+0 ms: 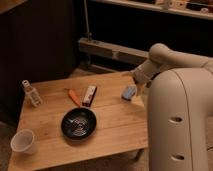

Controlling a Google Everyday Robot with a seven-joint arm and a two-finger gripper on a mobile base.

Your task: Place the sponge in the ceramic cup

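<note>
The light-blue sponge [129, 92] lies on the wooden table [110, 135] near its far right edge. My gripper [140, 85] hangs at the end of the white arm, just above and to the right of the sponge, standing open and holding nothing. The white ceramic cup [22, 141] stands upright at the table's near left corner, far from the gripper.
A black pan [78, 123] with an orange carrot behind it sits mid-table. A red-white-black bar [89, 95] lies just behind the pan. A small clear bottle [31, 93] stands at the far left. My white body [180, 125] fills the right side.
</note>
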